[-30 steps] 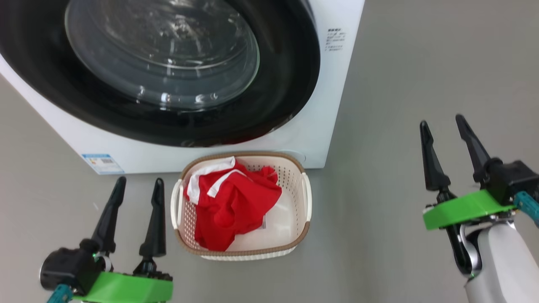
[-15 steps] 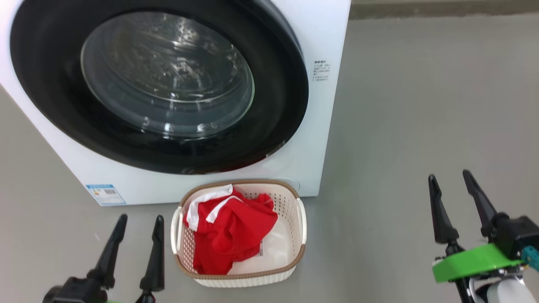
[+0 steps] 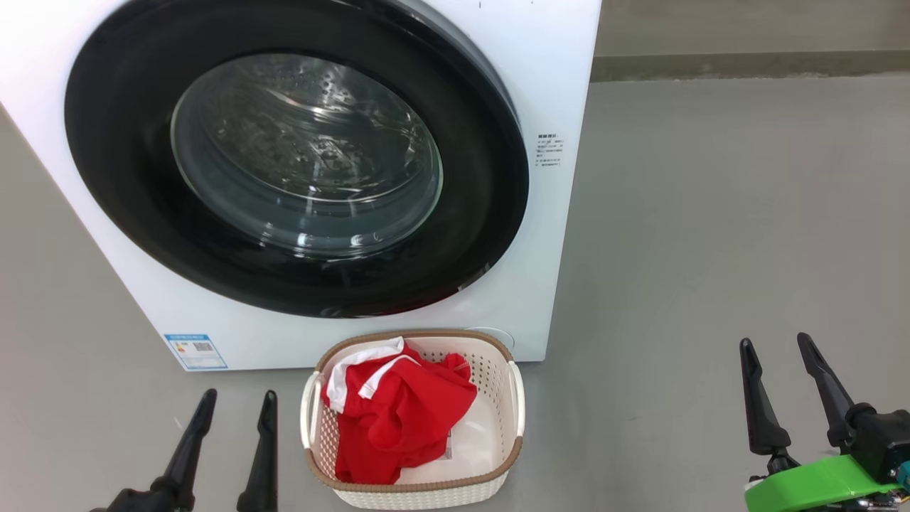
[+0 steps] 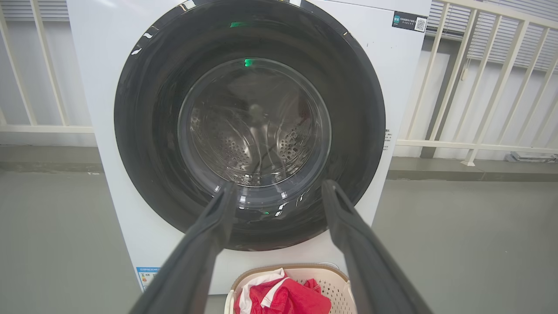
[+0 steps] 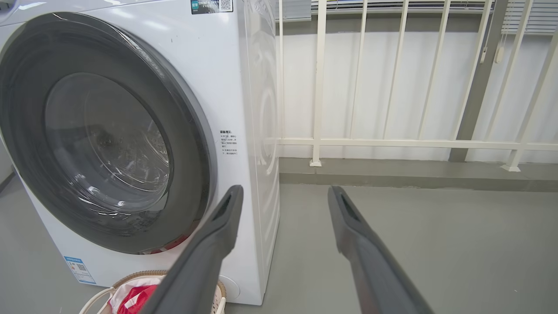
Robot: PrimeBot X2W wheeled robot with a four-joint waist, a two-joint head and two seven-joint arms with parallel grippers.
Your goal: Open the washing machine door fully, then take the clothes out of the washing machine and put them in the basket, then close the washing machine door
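Red clothes point(image 3: 398, 419) with white trim sit heaped in the basket point(image 3: 517, 398), mostly on its left half; bare cream bottom and a paper label show on the right; nothing hangs over the rim as far as I can see.

Basket is on the floor point(image 3: 711, 213) just in front of the washing machine point(image 3: 561, 64), below the lower right of the washing machine door point(image 3: 473, 178).

Door looks shut: black rim lies flush on the white front in the head and both wrist views; can't confirm the latch from these.

Drum point(image 4: 255, 139) seen through the glass in the left wrist view: bare perforated steel, no fabric I can make out; a faint reddish glint upper right, probably reflection, can't tell.

Left claw point(image 3: 239, 397) is low left of the basket, fingers spread, empty, touching nothing; in its wrist view the left claw point(image 4: 279, 185) points square at the door.

Right claw point(image 3: 775, 341) is well off to the right over bare floor, also spread and empty; the right claw point(image 5: 284, 189) looks past the machine's right front corner toward a white railing point(image 5: 392, 87).

Judgement: unload done, door closed, so all three steps appear complete; only open item is latch check and any garment hidden deep in the drum.
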